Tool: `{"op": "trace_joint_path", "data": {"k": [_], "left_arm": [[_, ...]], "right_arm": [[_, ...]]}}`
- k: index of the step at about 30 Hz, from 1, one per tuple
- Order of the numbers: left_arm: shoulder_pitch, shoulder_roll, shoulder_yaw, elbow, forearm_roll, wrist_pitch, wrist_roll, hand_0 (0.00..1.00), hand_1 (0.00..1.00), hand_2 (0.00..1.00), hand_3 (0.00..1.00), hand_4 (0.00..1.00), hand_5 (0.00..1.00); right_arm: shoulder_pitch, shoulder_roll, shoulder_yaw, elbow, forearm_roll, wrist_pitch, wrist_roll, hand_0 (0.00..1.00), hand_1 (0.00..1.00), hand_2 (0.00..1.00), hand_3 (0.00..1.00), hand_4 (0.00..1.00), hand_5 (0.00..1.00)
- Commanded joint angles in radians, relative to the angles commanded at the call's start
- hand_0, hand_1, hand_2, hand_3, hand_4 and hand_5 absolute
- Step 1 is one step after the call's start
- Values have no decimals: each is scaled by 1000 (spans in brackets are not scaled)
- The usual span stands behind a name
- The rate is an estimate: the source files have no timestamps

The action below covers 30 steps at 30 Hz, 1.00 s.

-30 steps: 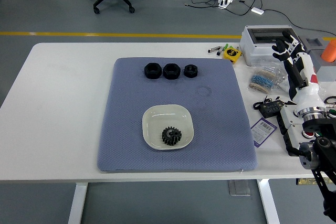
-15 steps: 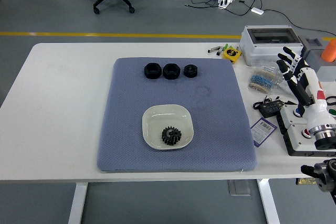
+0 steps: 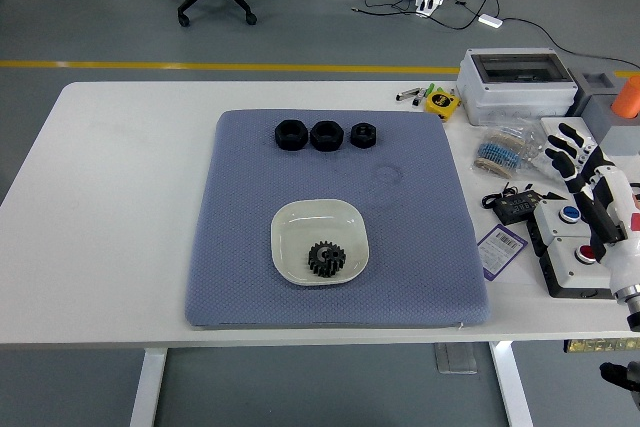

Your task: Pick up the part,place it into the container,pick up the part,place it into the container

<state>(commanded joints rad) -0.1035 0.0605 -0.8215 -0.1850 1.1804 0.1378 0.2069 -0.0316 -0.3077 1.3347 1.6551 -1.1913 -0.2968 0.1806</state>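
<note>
Right hand [image 3: 590, 172], fingers spread and empty, right of blue mat [image 3: 420, 247]: reach left over the mat, where the bowl holds a gear [image 3: 325, 258], to rightmost nut [image 3: 363, 135] and pinch its flats.

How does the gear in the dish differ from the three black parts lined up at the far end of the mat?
The gear has teeth around its rim; the three parts look like smooth-sided nuts with a central hole. The gear lies inside the white dish; the three parts sit in a row directly on the blue mat, nearer the far edge. The rightmost part looks smaller than the gear. All are black, and no hand touches any.
</note>
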Motion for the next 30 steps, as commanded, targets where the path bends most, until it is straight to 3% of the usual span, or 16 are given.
{"op": "trace_joint_path", "data": {"k": [4, 6, 10, 30], "left_arm": [[-2, -3, -51, 0, 64, -7, 12, 718, 688, 661, 588, 633, 629], [-3, -8, -60, -1, 50, -10, 22, 718, 688, 661, 588, 633, 629], [-3, -10, -34, -4, -20, -24, 29, 721, 708, 689, 597, 633, 629], [-15, -1, 29, -8, -64, -38, 10, 722, 706, 689, 599, 630, 625]], "right_arm": [[-33, -17, 8, 35, 33, 2, 5, 920, 853, 874, 901, 998, 842], [-46, -26, 3, 49, 57, 3, 8, 920, 853, 874, 901, 998, 842], [-61, -28, -2, 61, 89, 7, 16, 917, 852, 874, 899, 998, 845], [-44, -25, -39, 82, 217, 26, 36, 899, 842, 860, 879, 998, 842]]}}
